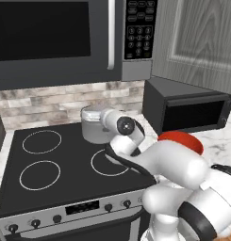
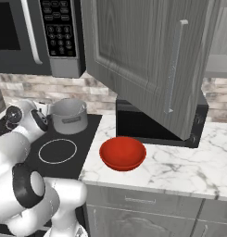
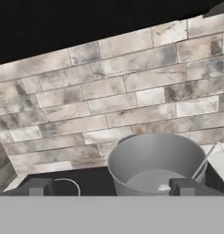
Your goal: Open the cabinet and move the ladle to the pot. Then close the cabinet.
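The pot (image 3: 152, 160) stands at the back of the black stovetop, against the brick backsplash. The ladle (image 3: 204, 161) lies inside it: its thin handle leans on the rim and its small bowl rests on the pot's floor. My gripper (image 3: 112, 187) is open, a short way in front of the pot, with nothing between its fingertips (image 3: 40, 186). In the left base view my wrist sits right beside the pot (image 1: 93, 124). The cabinet (image 2: 133, 55) above the counter has its door swung partly open, its bar handle (image 2: 174, 65) facing me. The pot (image 2: 68, 115) is left of it.
A red bowl (image 2: 122, 152) sits on the marble counter (image 2: 179, 166) right of the stove. A black toaster oven (image 1: 187, 110) stands behind it under the open door. The microwave (image 1: 55, 37) hangs over the stovetop (image 1: 46, 160).
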Controlling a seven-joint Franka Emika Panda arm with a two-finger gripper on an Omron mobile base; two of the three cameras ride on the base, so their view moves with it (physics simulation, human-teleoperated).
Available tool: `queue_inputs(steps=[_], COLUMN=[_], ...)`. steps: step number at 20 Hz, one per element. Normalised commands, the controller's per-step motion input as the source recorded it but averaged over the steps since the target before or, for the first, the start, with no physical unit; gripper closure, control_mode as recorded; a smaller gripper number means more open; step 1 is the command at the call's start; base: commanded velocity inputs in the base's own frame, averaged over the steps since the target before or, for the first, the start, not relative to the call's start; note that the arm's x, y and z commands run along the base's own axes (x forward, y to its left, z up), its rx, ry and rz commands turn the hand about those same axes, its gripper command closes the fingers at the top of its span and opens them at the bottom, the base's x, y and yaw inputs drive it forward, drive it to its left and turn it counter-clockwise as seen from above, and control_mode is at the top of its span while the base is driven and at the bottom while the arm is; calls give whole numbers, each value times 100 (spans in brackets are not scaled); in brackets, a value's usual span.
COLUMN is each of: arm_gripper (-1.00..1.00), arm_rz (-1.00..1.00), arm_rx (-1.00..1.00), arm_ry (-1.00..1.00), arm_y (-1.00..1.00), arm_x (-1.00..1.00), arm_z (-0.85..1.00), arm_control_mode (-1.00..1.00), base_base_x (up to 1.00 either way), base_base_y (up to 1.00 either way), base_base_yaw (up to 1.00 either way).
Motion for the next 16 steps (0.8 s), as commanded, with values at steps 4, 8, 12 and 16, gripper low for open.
queue_inputs(steps=[4,8,12,16], arm_gripper=[-100,-100,-100,-100], arm_rz=[3,5,2,0], arm_rx=[0,-2,-10,-18], arm_ry=[0,2,3,11], arm_y=[0,0,-1,-8], arm_x=[-54,-66,-92,-99], arm_z=[100,100,86,50], arm_control_mode=[-100,-100,-100,-100], base_base_x=[0,0,0,0], base_base_y=[0,0,0,0], base_base_yaw=[0,0,0,0])
